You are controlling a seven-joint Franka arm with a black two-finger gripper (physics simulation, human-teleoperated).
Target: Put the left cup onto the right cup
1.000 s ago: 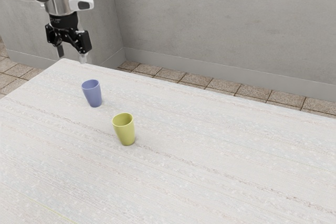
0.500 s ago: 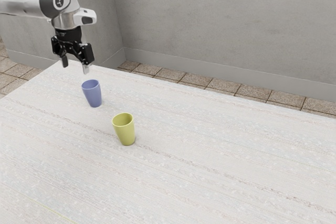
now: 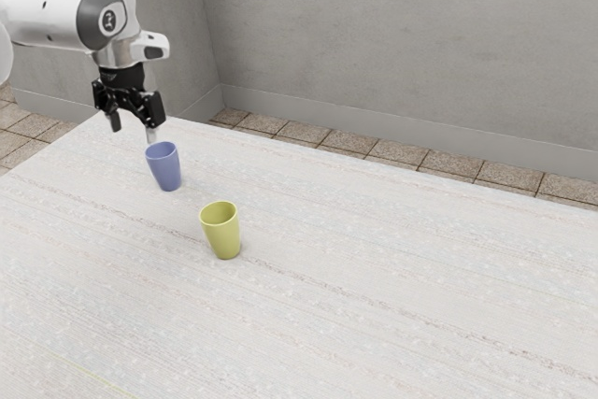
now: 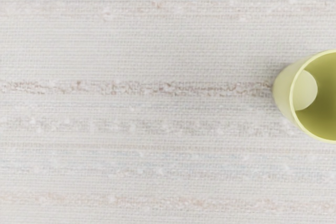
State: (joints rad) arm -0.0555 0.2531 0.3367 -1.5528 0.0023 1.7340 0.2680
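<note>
**Get the gripper over the blue cup**

Your black two-finger gripper [image 3: 132, 124] hangs in the air with its fingers spread wide, holding nothing. The small blue plastic cup [image 3: 163, 165] stands upright on the pale streaky surface [image 3: 392, 287], just below the gripper and a little to one side of it. I think this is the cup to pick up. The yellow-green plastic cup [image 3: 220, 229] stands farther from the gripper, past the blue one and apart from it.

Slide the gripper until one wall of the blue cup sits between the fingers. Then go down slowly and straight, so you don't tip the cup. The white arm [image 3: 56, 16] bends over from above, and its hand points down at the surface.
</note>
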